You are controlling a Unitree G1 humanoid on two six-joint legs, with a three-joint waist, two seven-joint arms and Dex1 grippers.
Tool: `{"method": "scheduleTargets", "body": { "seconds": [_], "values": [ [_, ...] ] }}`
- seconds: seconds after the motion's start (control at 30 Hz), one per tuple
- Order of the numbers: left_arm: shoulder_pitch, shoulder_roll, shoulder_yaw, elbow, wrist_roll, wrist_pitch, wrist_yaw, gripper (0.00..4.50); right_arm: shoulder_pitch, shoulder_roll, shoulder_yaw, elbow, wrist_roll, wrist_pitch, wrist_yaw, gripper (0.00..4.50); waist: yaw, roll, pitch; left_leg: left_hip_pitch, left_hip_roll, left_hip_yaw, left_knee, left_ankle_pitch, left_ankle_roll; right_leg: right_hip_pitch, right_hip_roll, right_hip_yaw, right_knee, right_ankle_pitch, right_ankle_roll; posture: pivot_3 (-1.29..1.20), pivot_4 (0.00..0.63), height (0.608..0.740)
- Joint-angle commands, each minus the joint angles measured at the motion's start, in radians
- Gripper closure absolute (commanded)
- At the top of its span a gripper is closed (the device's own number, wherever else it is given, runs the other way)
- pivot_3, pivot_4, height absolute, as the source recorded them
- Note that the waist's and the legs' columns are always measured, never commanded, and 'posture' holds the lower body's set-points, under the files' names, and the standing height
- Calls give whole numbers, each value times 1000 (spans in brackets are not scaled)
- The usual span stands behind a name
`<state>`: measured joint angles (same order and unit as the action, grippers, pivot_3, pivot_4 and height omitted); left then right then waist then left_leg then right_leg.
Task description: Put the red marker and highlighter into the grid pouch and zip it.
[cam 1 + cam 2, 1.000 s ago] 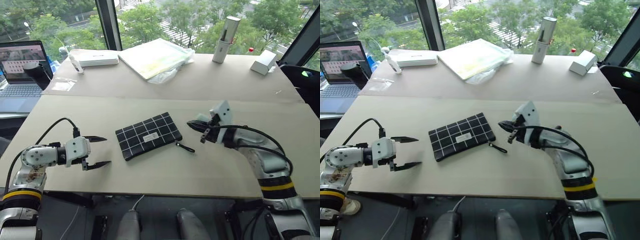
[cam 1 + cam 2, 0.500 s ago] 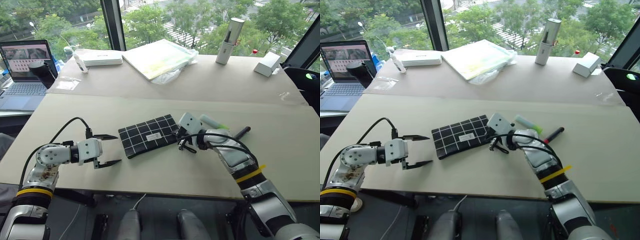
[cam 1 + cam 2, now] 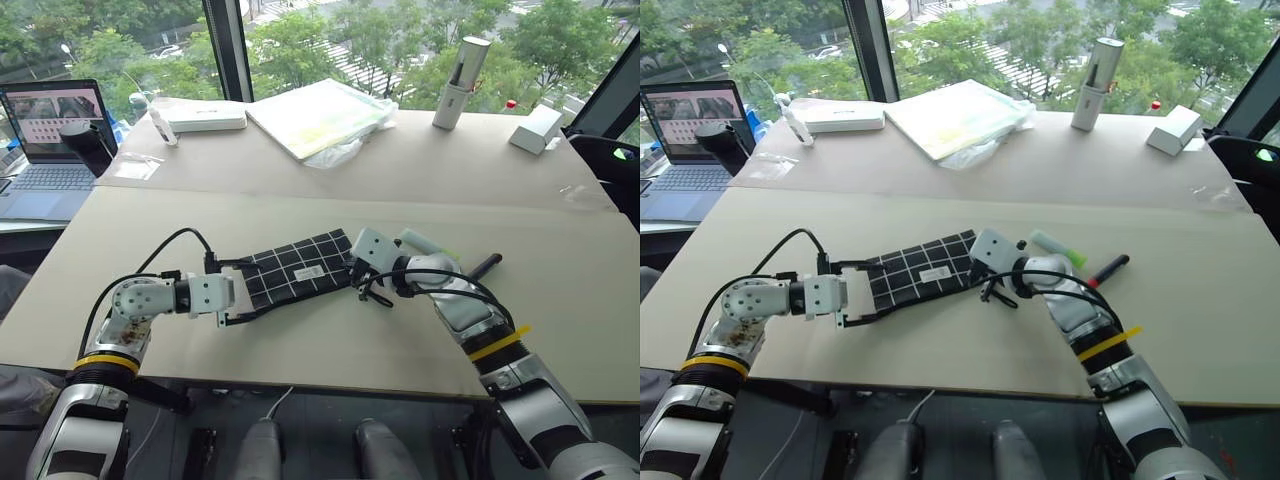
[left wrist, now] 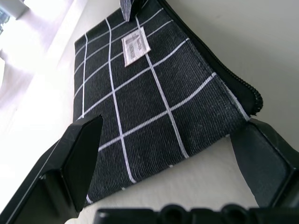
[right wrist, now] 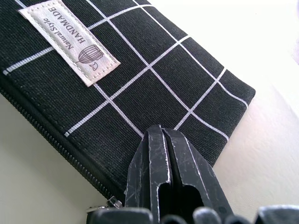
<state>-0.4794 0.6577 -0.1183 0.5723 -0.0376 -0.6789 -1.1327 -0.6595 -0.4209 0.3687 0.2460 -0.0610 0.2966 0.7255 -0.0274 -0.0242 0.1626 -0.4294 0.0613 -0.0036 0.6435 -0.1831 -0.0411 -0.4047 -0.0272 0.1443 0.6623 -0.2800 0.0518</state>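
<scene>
While my left gripper (image 3: 243, 293) sits nearest me with its two fingers spread wide on either side of the grid pouch's (image 3: 300, 270) near end, nothing is pinched there yet, and the fabric lies flat on the table (image 3: 330, 350) between them. At the far end of the pouch my right gripper (image 3: 358, 268) rests with its fingers pressed together, tips down just by the corner where the zipper pull strap (image 3: 377, 297) trails off; I judge it is holding nothing. To do this step well, I think the left fingers should close on the pouch edge firmly enough to anchor it, so the right can take the strap and draw the zipper open without dragging the whole pouch along. Just beyond the right wrist the highlighter (image 3: 424, 244) lies on the table, and a little farther right the red marker (image 3: 483, 266), both outside the pouch and waiting
</scene>
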Motion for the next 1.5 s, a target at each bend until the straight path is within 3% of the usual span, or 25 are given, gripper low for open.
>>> {"method": "scheduleTargets", "body": {
  "seconds": [0.03, 0.4, 0.5, 0.73, 0.83, 0.97, 1.1, 1.17, 1.3, 1.4, 1.5],
  "values": [
    [-24, -18, -34, 20, 36, -32, 15, 0, 6, 1, -25, -13, -4, -4, 6, 4487, 1, 0, 0, 0, 0, 0, 0, 0, 0, 0, 0, 0, 0, 0, 0, 0, 150, 738],
    [-43, -48, -75, 16, 52, -45, 38, 0, 7, 6, -36, -2, -7, -1, 0, 4487, 3, 0, 0, 0, 0, 0, 0, 0, 0, 0, 0, 0, 0, 0, 0, 0, 150, 738],
    [-36, -50, -83, 21, 52, -47, 41, 736, 3, 6, -42, 5, -7, -2, 1, 4500, 4, 0, 0, 0, 0, 0, 0, 0, 0, 0, 0, 0, 0, 0, 0, 0, 150, 738],
    [-18, -59, -100, -42, 36, -14, 36, 3507, -2, 5, -47, 18, -14, -5, 3, 4500, 5, 0, 0, 0, 0, 0, 0, 0, 0, 0, 0, 0, 0, 0, 0, 0, 150, 738],
    [-13, -61, -105, -90, 28, 22, 36, 4455, -6, 4, -47, 29, -16, -10, 2, 4500, 5, 0, 0, 0, 0, 0, 0, 0, 0, 0, 0, 0, 0, 0, 0, 0, 150, 738],
    [-3, -62, -97, -118, 17, 76, 43, 4455, -12, 10, -55, 46, -20, -17, -13, 4500, 4, 0, 0, 0, 0, 0, 0, 0, 0, 0, 0, 0, 0, 0, 0, 0, 150, 738],
    [-4, -84, -38, -148, -37, 228, 100, 4500, -45, 58, -180, 67, 91, 26, -41, 3450, 4, 0, 0, 0, 0, 0, 0, 0, 0, 0, 0, 0, 0, 0, 0, 0, 150, 738],
    [-2, -91, -16, -171, -63, 283, 116, 4500, -63, 67, -233, 75, 121, 43, -58, 2696, 3, 0, 0, 0, 0, 0, 0, 0, 0, 0, 0, 0, 0, 0, 0, 0, 150, 738],
    [12, -99, 11, -224, -92, 372, 144, 4500, -41, 31, -360, -27, 289, 144, 47, 1398, 0, 0, 0, -1, 0, -1, 0, 0, 0, -1, 0, 0, 0, 0, 0, 0, 150, 738],
    [25, -111, 27, -277, -116, 431, 160, 4500, 33, -55, -386, -140, 368, 190, 168, 1398, 3, 0, 0, -1, 0, -1, 0, 0, 0, -1, 0, 0, 0, 0, 0, 0, 150, 738],
    [41, -112, 29, -312, -116, 456, 166, 4500, 89, -83, -377, -198, 376, 231, 157, 1398, 1, 0, 0, -1, 0, -1, 0, 0, 0, 0, 0, 0, -1, 0, 0, 0, 150, 738]
  ]
}}
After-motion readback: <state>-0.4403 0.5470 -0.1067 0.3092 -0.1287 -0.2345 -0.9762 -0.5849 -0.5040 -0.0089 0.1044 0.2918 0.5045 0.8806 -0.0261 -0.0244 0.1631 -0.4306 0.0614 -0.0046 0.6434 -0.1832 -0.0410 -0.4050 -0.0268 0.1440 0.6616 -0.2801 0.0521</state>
